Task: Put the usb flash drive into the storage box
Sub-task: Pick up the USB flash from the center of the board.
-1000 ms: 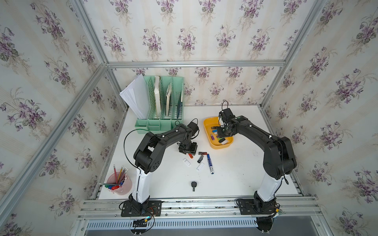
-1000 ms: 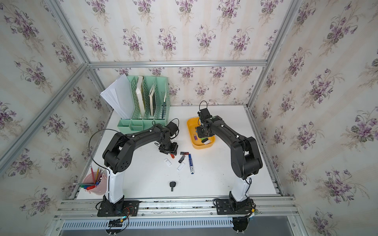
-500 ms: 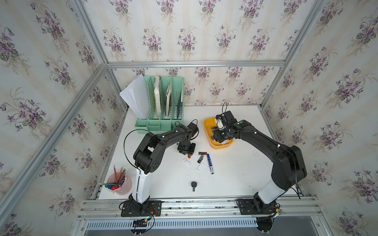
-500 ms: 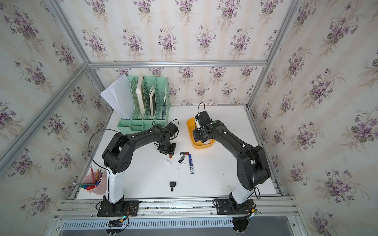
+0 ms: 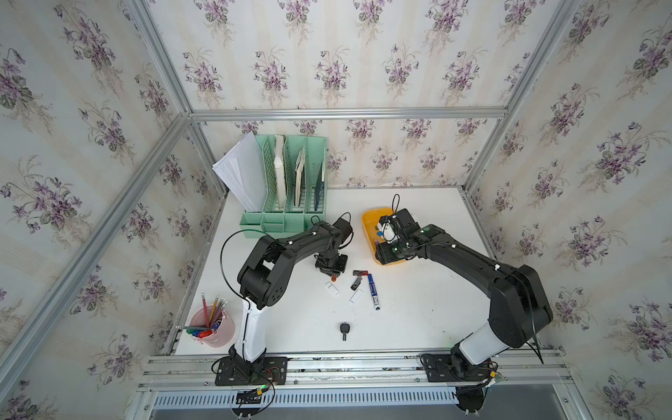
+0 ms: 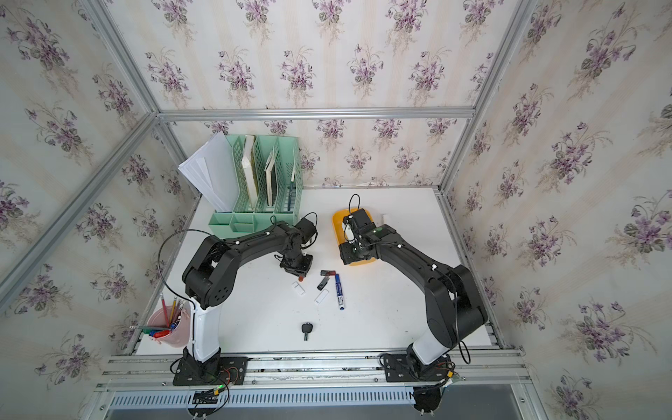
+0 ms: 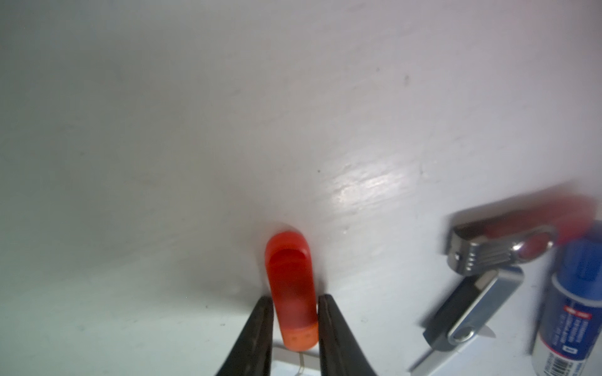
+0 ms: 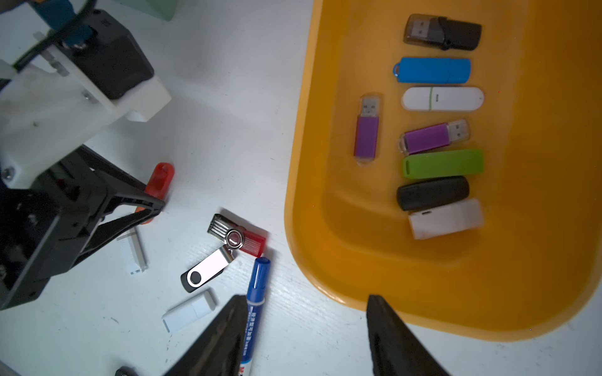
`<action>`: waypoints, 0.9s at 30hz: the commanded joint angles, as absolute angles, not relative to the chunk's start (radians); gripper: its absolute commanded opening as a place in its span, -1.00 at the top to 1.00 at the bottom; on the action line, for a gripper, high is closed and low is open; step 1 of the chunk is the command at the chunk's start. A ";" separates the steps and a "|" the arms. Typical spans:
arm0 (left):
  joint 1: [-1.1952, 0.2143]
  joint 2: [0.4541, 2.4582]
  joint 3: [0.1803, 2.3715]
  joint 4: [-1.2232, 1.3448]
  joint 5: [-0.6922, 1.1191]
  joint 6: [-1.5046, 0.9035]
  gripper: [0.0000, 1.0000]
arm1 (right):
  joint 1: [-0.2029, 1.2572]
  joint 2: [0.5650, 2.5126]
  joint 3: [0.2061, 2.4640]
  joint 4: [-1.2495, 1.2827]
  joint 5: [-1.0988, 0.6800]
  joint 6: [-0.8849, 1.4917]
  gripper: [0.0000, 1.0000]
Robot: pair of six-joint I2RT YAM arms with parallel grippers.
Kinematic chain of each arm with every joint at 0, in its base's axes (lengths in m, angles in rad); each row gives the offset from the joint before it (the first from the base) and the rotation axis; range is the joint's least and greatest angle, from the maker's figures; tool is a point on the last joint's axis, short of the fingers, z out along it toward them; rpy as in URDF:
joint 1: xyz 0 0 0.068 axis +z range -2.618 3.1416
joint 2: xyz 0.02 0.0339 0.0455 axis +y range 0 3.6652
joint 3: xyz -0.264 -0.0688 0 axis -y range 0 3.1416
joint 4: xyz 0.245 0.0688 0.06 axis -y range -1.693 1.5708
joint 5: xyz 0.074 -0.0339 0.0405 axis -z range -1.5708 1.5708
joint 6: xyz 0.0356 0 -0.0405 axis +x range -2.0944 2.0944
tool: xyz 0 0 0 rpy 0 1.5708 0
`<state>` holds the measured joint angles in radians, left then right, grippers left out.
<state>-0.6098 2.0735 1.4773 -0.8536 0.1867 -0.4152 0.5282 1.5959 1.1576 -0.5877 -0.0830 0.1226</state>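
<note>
We see the left gripper point(image 7: 294, 298) with its fingers pressed against both sides of the red flash drive point(image 7: 290, 276). The drive lies on the white table point(image 7: 195, 130), outside the storage box point(image 8: 325, 260), to its left and slightly nearer. In a top view only the drive's tip shows below the gripper.

The right gripper point(image 8: 306, 296) hangs over the box's near rim, its fingers wide apart and holding nothing. The right arm point(image 5: 465, 262) hides most of the box in both top views. Other drives point(image 8: 439, 70) lie inside the box. The blue marker point(image 8: 257, 286) is partly hidden by a finger.
</note>
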 commanded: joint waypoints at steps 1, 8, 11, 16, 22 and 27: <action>-0.611 2.091 1.465 -0.861 0.230 -0.413 0.47 | 0.531 1.592 1.147 -0.573 -0.078 0.122 -0.28; -0.591 2.073 1.461 -0.864 0.240 -0.410 0.52 | 0.594 1.578 1.123 -0.561 -0.077 0.138 -0.28; -0.576 2.058 1.455 -0.869 0.241 -0.404 0.52 | 0.606 1.577 1.118 -0.556 -0.081 0.137 -0.28; -0.532 2.009 1.421 -0.880 0.233 -0.386 0.49 | 0.633 1.590 1.116 -0.550 -0.100 0.123 -0.28; -0.473 1.960 1.344 -0.871 0.230 -0.371 0.48 | 0.693 1.632 1.141 -0.550 -0.114 0.144 -0.29; -0.447 1.933 1.280 -0.845 0.230 -0.368 0.47 | 0.763 1.662 1.153 -0.560 -0.086 0.234 -0.28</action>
<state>-0.4553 1.9480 1.2980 -0.8501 0.2348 -0.3840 0.7368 1.6527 1.1477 -0.5579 -0.0986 0.1677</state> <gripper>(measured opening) 0.265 0.640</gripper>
